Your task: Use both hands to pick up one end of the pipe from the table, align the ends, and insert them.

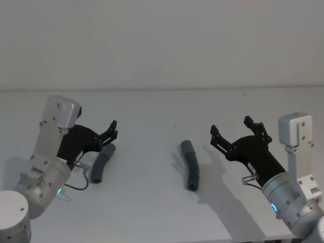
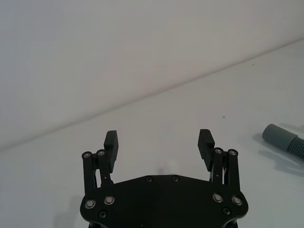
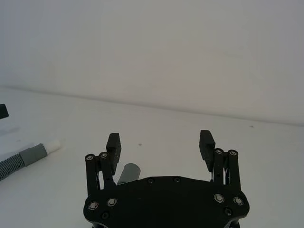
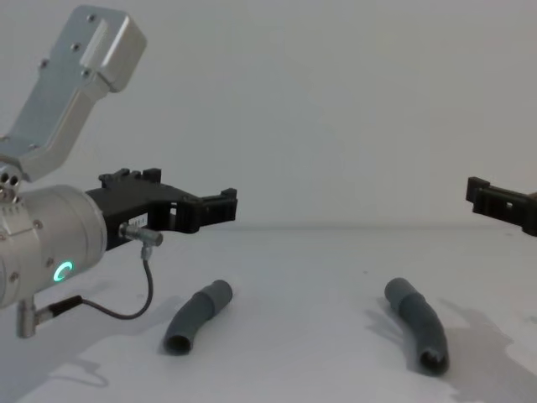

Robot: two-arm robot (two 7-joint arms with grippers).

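left claw (image 1: 114, 129) above left pipe piece (image 1: 101, 163)

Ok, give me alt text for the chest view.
The left hose piece and the right hose piece lie apart on a white table. The left tool hovers above the left one; the right tool sits at the right edge.

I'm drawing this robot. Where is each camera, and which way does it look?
Head: up high, looking down at the table; left gripper and right gripper show open, by left hose piece and right hose piece.
Chest: lower, looking across the table; left arm shows large, right gripper at the right edge.
Left wrist: on that arm, looking past its fingers to the wall.
Right wrist: on that arm, looking past its fingers to the left hose piece's white tip.
Shared: head and chest both show both hose pieces.
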